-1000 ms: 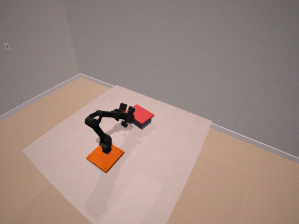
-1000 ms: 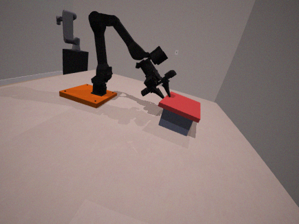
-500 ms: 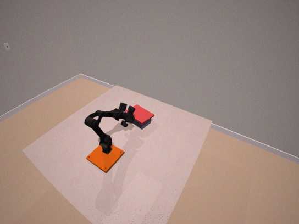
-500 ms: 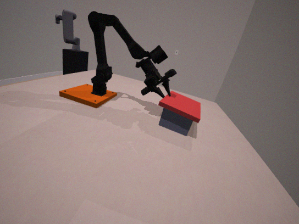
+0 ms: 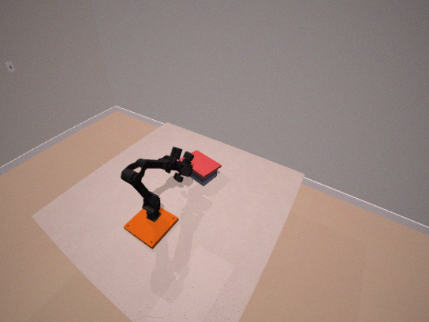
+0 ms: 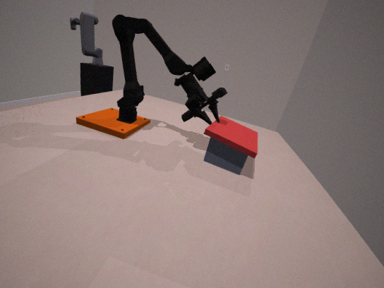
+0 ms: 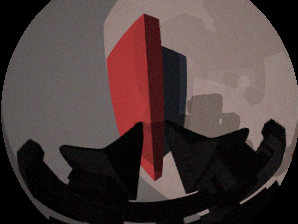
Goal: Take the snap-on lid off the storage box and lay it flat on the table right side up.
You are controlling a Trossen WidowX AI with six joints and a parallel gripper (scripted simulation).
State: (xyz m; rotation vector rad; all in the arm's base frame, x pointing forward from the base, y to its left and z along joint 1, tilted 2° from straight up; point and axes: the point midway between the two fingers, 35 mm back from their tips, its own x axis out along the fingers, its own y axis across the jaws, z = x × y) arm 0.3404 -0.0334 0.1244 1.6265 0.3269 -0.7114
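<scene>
The flat red lid (image 5: 204, 164) (image 6: 234, 134) (image 7: 131, 75) lies right side up on the dark blue-grey storage box (image 5: 204, 180) (image 6: 226, 157) (image 7: 174, 80) and overhangs its walls. I cannot tell whether it is still snapped on. The box stands on the pale table (image 5: 98, 205) (image 6: 141, 212). My gripper (image 6: 214, 123) (image 7: 153, 124) is shut on the lid's edge nearest the arm, one finger over the top face and one below the rim. The fingertips are hard to make out in the top view.
The arm's orange base plate (image 5: 151, 233) (image 6: 102, 121) is on the table, on the arm's side of the box. In the exterior view a grey arm (image 6: 87, 35) on a black pedestal (image 6: 97, 79) stands in the background. Walls rise beyond the table's edges.
</scene>
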